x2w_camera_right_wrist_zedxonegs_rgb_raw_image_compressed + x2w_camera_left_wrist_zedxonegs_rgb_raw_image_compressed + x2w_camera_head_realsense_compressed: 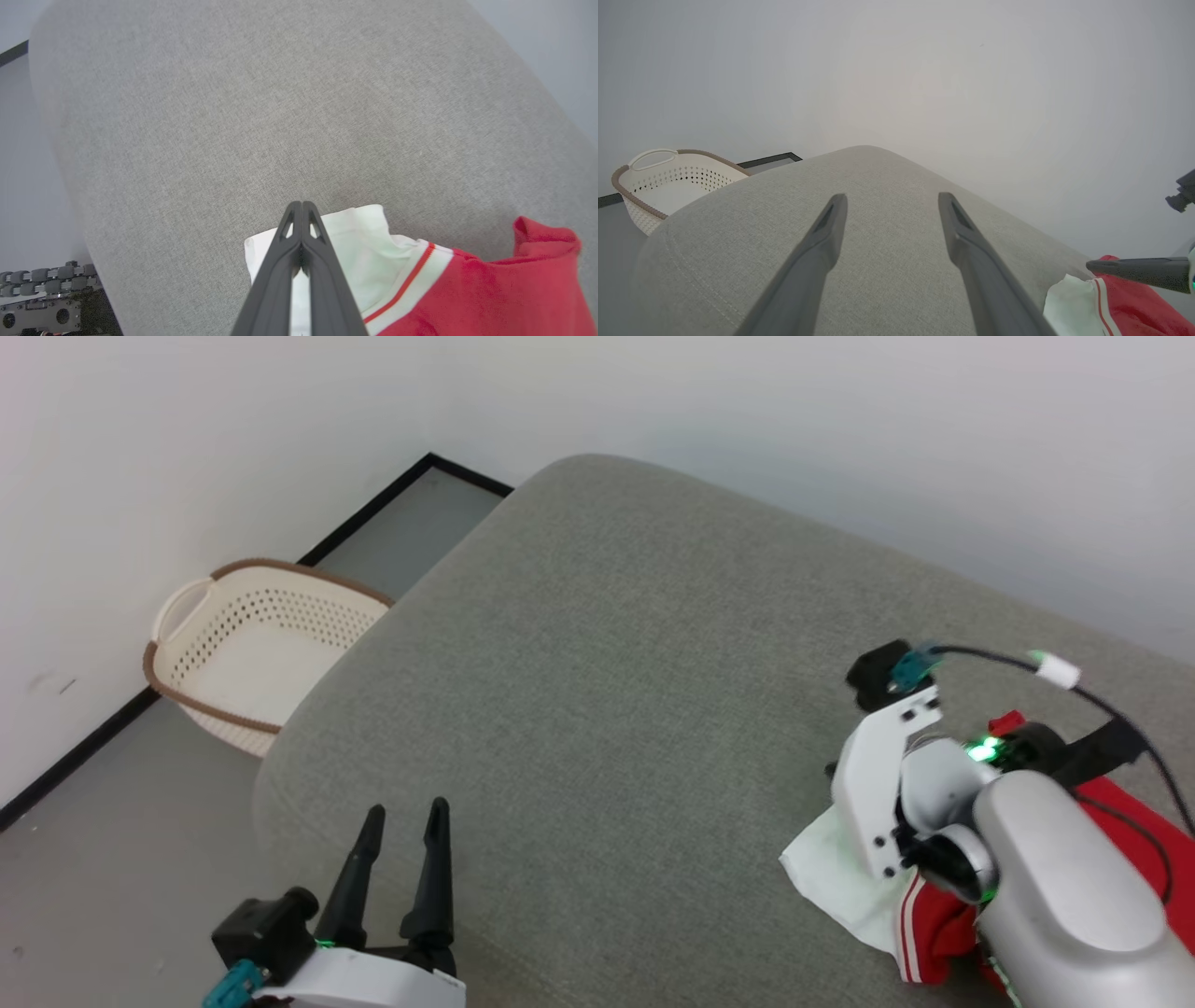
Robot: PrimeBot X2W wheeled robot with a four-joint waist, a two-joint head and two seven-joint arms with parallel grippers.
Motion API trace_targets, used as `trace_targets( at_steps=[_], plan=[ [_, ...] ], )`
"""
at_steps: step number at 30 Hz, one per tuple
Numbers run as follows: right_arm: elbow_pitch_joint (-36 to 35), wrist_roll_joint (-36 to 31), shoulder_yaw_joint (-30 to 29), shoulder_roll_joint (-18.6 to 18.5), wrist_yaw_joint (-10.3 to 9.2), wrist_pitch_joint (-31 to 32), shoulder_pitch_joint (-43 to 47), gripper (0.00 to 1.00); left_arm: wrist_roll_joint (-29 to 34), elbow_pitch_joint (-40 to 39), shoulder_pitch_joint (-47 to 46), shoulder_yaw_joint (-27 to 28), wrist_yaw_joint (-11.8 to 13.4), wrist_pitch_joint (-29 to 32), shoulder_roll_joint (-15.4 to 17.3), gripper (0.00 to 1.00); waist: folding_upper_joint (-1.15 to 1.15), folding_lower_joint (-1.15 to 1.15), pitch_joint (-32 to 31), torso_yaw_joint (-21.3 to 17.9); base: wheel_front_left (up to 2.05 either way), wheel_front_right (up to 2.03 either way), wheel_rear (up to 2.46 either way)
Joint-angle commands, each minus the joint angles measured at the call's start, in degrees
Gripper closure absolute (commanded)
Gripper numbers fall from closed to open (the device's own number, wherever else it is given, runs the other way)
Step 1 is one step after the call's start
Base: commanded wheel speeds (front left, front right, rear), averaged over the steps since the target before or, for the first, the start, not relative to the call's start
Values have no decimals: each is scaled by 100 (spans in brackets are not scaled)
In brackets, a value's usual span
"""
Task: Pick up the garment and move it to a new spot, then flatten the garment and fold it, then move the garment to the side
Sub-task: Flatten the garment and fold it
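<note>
Since the right gripper (302, 204) has its fingers pressed together over the white sleeve end of the bright red jersey T-shirt (490, 289), bunched up on the robot's right side of the grey fabric cushion (280, 116), I can't tell if any cloth's actually pinched. I'd grab a deeper fold before lifting. Left gripper (405, 807) hangs spread wide, empty. Count: one shirt, one cream perforated basket (252, 653), two grippers.

No lettering, label or number can be read on the garment (490, 289) or elsewhere.
</note>
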Motion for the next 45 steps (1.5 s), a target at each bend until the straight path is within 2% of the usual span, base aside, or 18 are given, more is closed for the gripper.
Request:
trace_targets(
  at_steps=[1, 7, 13, 14, 15, 16, 17, 25, 35, 44, 45],
  plan=[
    [-88, 46, -108, -26, -6, -58, 5, 100, 41, 21, 34, -18, 0, -2, -3, 0, 0, 0, -77, -62, 0, 0, 0],
    [-532, 25, -458, -238, -6, -3, 239, 100, 100, 138, -19, -122, 0, -2, -1, 0, 0, 0, -189, -159, 0, 0, 0],
    [-1053, 60, -684, -215, -5, 127, 603, 100, 100, 195, -40, -199, 0, -1, -2, 0, 0, 0, -239, -201, 0, 0, 0],
    [-1155, 94, -618, -210, -6, 164, 664, 85, 97, 196, -45, -209, 0, -2, -2, 0, 0, 0, -235, -199, 0, 0, 0],
    [-1249, 134, -554, -221, -6, 193, 725, 64, 95, 197, -53, -215, 0, -2, -2, 0, 0, 0, -227, -195, 0, 0, 0],
    [-1318, 136, -498, -243, -6, 240, 777, 13, 90, 195, -62, -224, 0, -2, -2, 0, 0, 0, -215, -189, 0, 0, 0],
    [-1358, 169, -456, -237, -6, 298, 833, 0, 81, 189, -72, -241, 0, -2, -2, 0, 0, 0, -198, -180, 0, 0, 0],
    [-1149, 176, -4, -91, -6, 961, 655, 0, -36, 117, -174, -387, 0, -2, -3, 0, 0, 0, 56, -41, 0, 0, 0],
    [104, -126, 596, -9, -6, 1511, -132, 0, -291, -119, -145, -301, 0, -2, -3, 0, 0, 0, 435, 123, 0, 0, 0],
    [1179, -71, 834, 213, -6, 1281, -593, 0, -493, -258, -163, -264, 0, -2, -4, 0, 0, 0, 692, 186, 0, 0, 0],
    [1268, -43, 861, 234, -5, 1209, -618, 50, -512, -262, -169, -267, 0, -2, -3, 0, 0, 0, 706, 188, 0, 0, 0]
  ],
)
